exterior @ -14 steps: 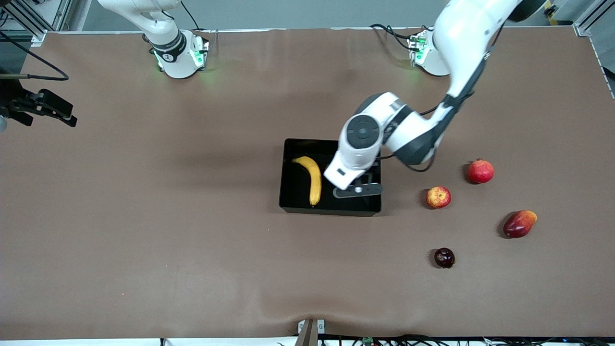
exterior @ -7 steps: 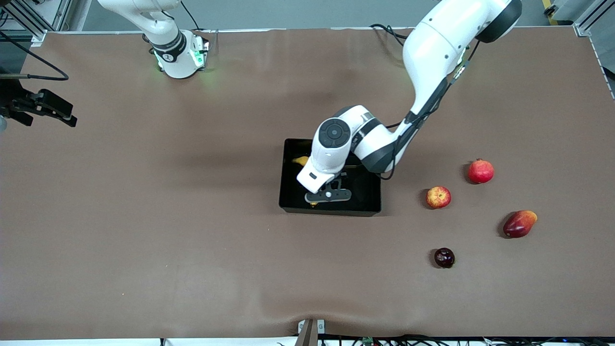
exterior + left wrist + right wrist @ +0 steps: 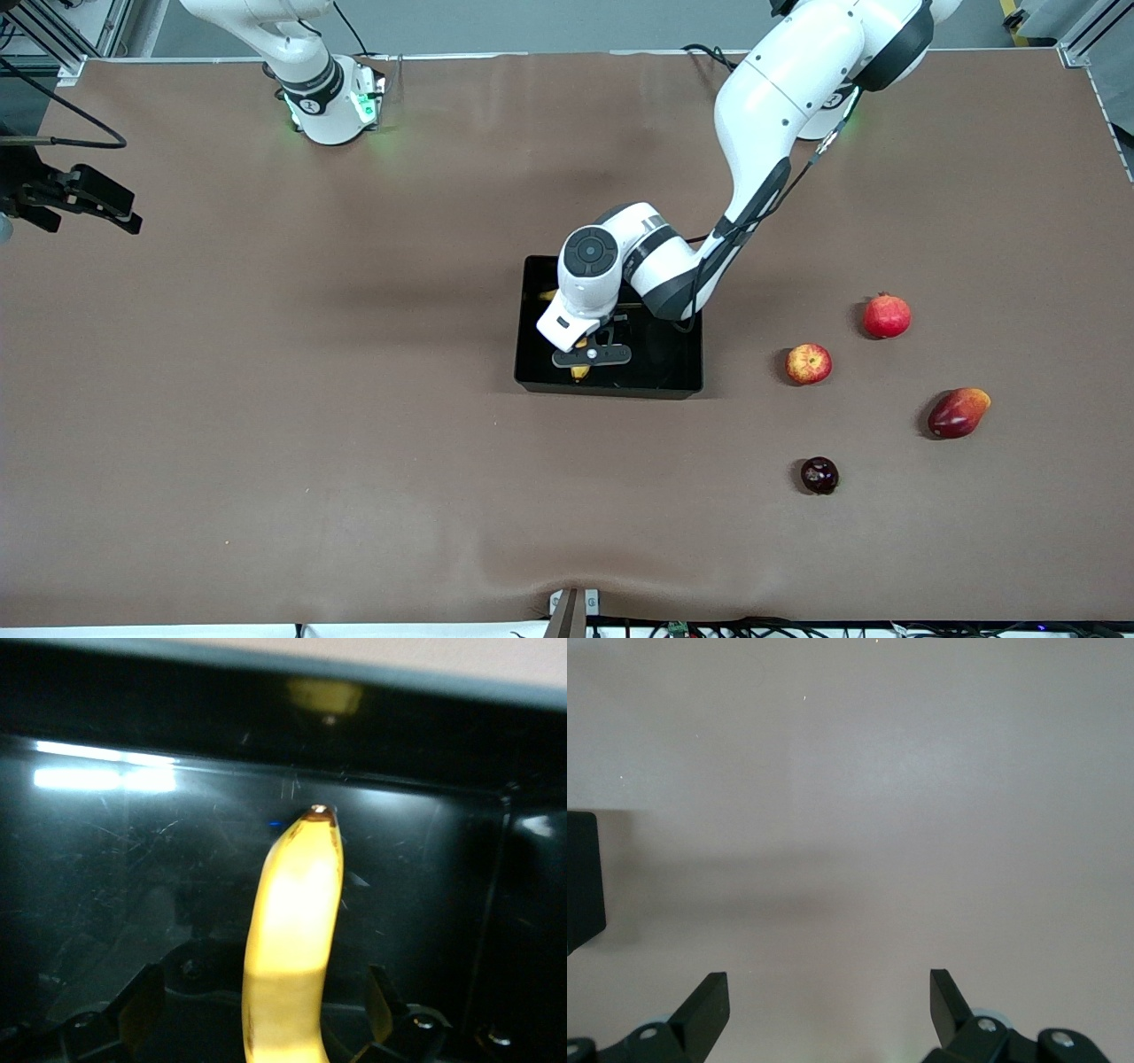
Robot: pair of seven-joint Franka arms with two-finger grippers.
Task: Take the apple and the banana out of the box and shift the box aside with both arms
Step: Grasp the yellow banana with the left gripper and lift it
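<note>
The banana point(image 3: 294, 939) lies on the floor of the box point(image 3: 673, 377), toward the right arm's end of it, and in the last second my left gripper point(image 3: 591, 356) has slid across the box from the other end to sit directly over the fruit. That puts me in place for the second pick: the apple point(image 3: 808, 363) already rests on the table outside the box, toward the left arm's end, so the banana is the last thing to come out before the box can be shifted.

In my left wrist view the banana runs straight up the middle between my fingers point(image 3: 142, 1010), one on each side and not touching it. My jaws stand wide apart and hold nothing. Its long axis runs from the robots' side of the box toward the front camera, and the dark tip I can see points at a box wall; which wall I can only guess, since my arm covers most of the fruit from the front.

My right gripper point(image 3: 828, 1001) waits over bare table well away from the box, spread wide too and empty.

Beside the apple lie a pomegranate point(image 3: 886, 316), a mango point(image 3: 958, 413) and a dark plum-like fruit point(image 3: 819, 475).
</note>
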